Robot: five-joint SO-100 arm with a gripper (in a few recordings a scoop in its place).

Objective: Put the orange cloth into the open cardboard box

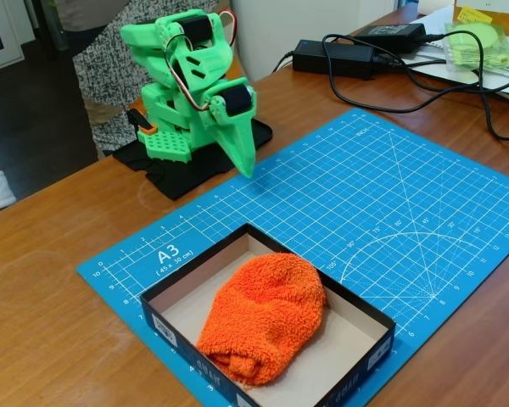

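Resting inside the open cardboard box (pixel 360 318), the orange cloth (pixel 265 315) lies bundled on the pale floor, its lower end touching the near black wall, bare beige showing on either side. That's the fixed view, and it tells most of the story: the placing step looks done, the cloth fully within the walls. The green arm sits folded up at the back of the blue cutting mat (pixel 390 203), well apart from the box. Its tool (pixel 246 161) points down at the mat, fingers seemingly pressed together and holding nothing, though from this angle I can't be fully sure of the gap. On the table (pixel 42 280), black power bricks and cables sit at the far edge, well away from the action. Judging by this, nothing more is needed beyond the arm keeping parked.
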